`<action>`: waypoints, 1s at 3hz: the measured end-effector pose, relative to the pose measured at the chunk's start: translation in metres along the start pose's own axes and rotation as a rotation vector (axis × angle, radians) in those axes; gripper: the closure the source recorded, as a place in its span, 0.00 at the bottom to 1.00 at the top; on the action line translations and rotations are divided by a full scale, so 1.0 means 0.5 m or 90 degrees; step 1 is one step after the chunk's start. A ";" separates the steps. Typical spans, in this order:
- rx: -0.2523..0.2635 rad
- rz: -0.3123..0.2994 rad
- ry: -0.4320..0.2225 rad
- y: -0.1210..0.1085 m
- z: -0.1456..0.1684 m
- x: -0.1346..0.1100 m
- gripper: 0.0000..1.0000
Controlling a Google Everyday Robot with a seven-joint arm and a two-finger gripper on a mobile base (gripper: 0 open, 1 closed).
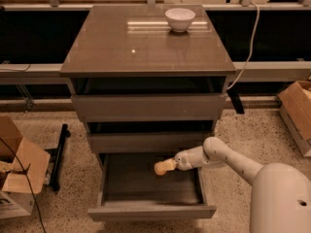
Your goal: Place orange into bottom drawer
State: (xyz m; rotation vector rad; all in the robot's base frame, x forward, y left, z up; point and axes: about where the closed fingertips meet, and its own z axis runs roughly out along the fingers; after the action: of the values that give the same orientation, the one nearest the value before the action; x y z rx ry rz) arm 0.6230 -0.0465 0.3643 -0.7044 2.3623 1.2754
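Note:
The bottom drawer (150,211) of the grey-brown cabinet is pulled out, and its shallow tray is open to view. My gripper (165,167) reaches in from the right on the white arm and sits just above the back of the tray, below the middle drawer front. It is shut on the orange (159,168), a small round yellow-orange fruit at its tip. The orange hangs over the drawer's inside, near the middle.
A white bowl (180,18) stands at the back of the cabinet top (121,47). The two upper drawers (146,107) stick out slightly. Cardboard boxes lie on the floor at left (17,164) and right (299,110). A black stand (58,154) lies left of the cabinet.

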 end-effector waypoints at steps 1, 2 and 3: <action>-0.005 0.000 0.012 0.011 0.017 0.004 1.00; 0.001 -0.006 0.019 -0.019 0.074 0.015 1.00; -0.007 0.014 0.026 -0.067 0.130 0.054 1.00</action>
State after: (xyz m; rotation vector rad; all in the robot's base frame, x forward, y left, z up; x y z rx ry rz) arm 0.6261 -0.0140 0.2936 -0.7158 2.4030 1.2961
